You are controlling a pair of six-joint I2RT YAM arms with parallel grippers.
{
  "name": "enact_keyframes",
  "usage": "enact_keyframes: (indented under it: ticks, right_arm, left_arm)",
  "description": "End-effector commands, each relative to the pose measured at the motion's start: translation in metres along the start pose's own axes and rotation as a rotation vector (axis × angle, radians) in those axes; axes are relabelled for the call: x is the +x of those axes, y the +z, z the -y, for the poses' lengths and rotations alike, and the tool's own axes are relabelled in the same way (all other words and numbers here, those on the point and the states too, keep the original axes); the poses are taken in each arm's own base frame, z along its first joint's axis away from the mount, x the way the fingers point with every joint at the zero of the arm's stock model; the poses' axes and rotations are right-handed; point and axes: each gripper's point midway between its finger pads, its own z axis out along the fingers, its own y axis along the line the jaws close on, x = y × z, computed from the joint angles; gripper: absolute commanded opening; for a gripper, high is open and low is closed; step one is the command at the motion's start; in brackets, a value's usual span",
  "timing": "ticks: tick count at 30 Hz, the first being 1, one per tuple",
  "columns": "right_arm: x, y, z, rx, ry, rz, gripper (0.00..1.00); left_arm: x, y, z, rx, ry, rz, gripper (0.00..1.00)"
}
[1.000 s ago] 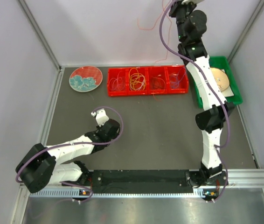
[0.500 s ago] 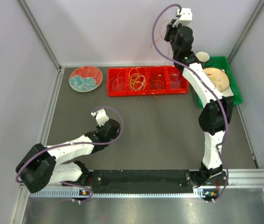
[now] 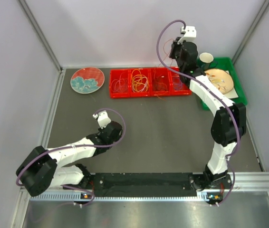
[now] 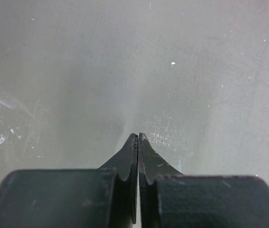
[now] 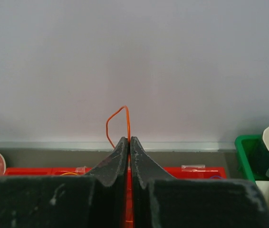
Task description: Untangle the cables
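Overhead, a dark grey table (image 3: 163,133) carries a red tray (image 3: 149,95) with four compartments along its far edge. The cables (image 3: 139,80) lie in this tray as loose, hair-thin coils. Pale loops fill the left compartment and a yellow and orange bundle fills the second. Fainter strands sit in the two right compartments, their colours too fine to tell.

The right arm reaches up above the right end of the tray. The right claw (image 5: 129,138) is clenched, facing the pale back wall (image 5: 134,57). It pinches an orange cable (image 5: 128,118), whose short curl rises just above the fingertips. Whether that cable trails down to the tray cannot be told.

The left arm lies folded low over the near left part of the table. The left claw (image 4: 138,135) is clenched with nothing in it, over bare table.

A round red plate (image 3: 87,80) with a blue-green pattern sits just left of the tray. A green bin (image 3: 239,97) stands to its right, holding a tan dish (image 3: 218,78) and a dark cup with a white inside (image 3: 206,58).
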Motion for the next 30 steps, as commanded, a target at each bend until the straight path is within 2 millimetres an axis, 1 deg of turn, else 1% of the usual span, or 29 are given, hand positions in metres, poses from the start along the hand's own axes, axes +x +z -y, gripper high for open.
enact_keyframes:
  ticks: [1,2,4,8,12,19,22,24,25,26,29,30]
  right_arm:
    - [-0.017,-0.006,0.003,0.007,0.031,0.041,0.0]
    - [-0.008,-0.004,0.004,0.01,0.021,0.021,0.0]
    - [0.002,-0.004,0.007,0.021,0.017,0.003,0.0]
    - [0.031,-0.005,0.014,0.047,-0.007,-0.048,0.0]
    - [0.055,-0.007,0.015,0.057,-0.034,-0.089,0.0]
    - [0.08,-0.011,0.005,0.041,-0.061,-0.128,0.0]
    - [0.098,-0.011,0.0,0.031,-0.074,-0.162,0.0]
    - [0.119,-0.011,-0.003,0.026,-0.093,-0.206,0.0]
    - [0.125,-0.011,-0.004,0.022,-0.102,-0.218,0.0]
    - [0.137,-0.009,-0.004,0.027,-0.109,-0.241,0.0]
    - [0.153,-0.005,-0.003,0.031,-0.116,-0.265,0.0]
    - [0.166,-0.002,-0.003,0.033,-0.123,-0.287,0.0]
  left_arm:
    - [-0.008,0.002,0.003,0.009,-0.028,0.034,0.0]
    - [-0.007,0.002,0.003,0.007,-0.026,0.034,0.0]
    - [-0.006,0.002,0.003,0.006,-0.026,0.031,0.0]
    - [-0.007,0.002,0.003,0.006,-0.027,0.033,0.0]
    - [-0.007,0.003,0.003,0.004,-0.027,0.033,0.0]
    - [-0.007,0.003,0.003,0.004,-0.025,0.03,0.0]
    - [-0.007,0.003,0.002,0.002,-0.027,0.03,0.0]
    - [-0.007,0.003,0.002,0.003,-0.025,0.028,0.0]
    - [-0.006,0.003,0.002,0.002,-0.026,0.028,0.0]
    - [-0.007,0.003,0.002,0.002,-0.027,0.03,0.0]
    - [-0.007,0.003,0.003,0.005,-0.028,0.028,0.0]
    - [-0.007,0.003,0.002,0.002,-0.028,0.029,0.0]
